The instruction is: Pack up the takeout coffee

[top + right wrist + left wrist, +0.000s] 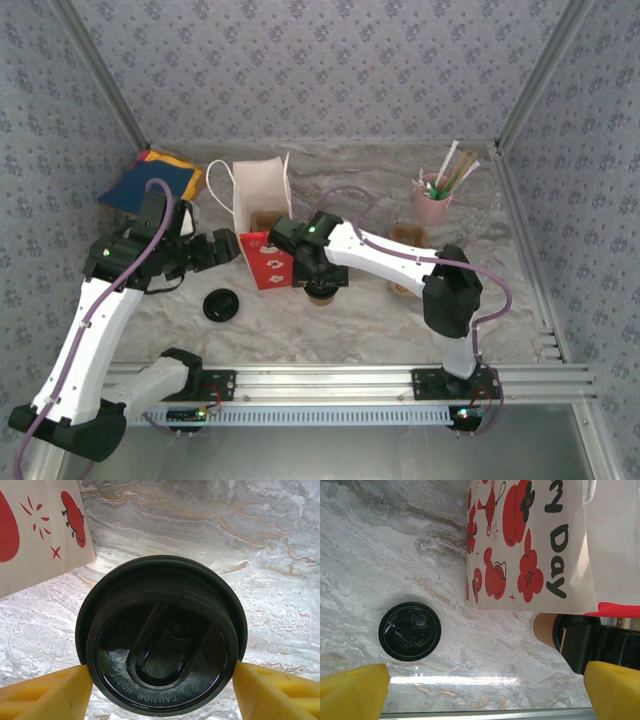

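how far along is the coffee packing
Done: a lid looks seated on the cup. In hand: the right pincer clasps that lid's rim, beside the red-printed bag. Left: the cup is not in any bag yet, a spare lid lies loose on the table, and the left pincer hangs open and empty near it.

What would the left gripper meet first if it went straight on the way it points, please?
Probably the bare marble tabletop, beside the loose black lid; the left gripper points down at that patch, though depth is unclear.
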